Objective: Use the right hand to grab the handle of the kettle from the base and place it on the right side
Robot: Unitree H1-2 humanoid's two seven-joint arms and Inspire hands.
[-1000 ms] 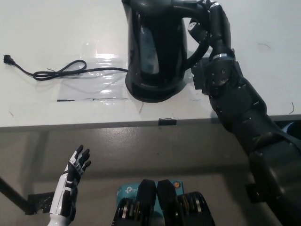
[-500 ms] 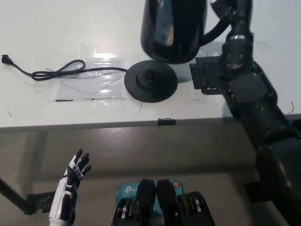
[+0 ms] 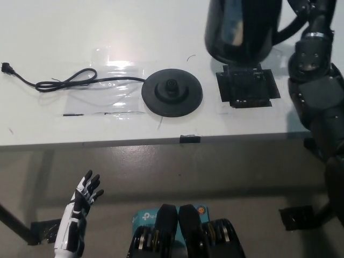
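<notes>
The black kettle point(image 3: 242, 29) hangs in the air at the top right, off its round black base point(image 3: 172, 95), its top cut by the picture's edge. Its lower end overlaps the far side of a black square mark point(image 3: 248, 88) on the white table point(image 3: 107, 129). My black right hand point(image 3: 314, 11) is shut on the kettle's handle point(image 3: 290, 31) at the top right corner, mostly out of frame. Low at the left, below the table's edge, my white left hand point(image 3: 81, 207) rests with fingers spread and holds nothing.
A black power cord point(image 3: 70, 80) runs from the base to the left across a patch of clear tape and ends in a plug point(image 3: 7, 67). A small black tape piece point(image 3: 190, 139) sits on the table's front edge.
The kettle has been lifted off its base and carried to the right with my right hand; it is now over the black square mark. The base stays where it was.
</notes>
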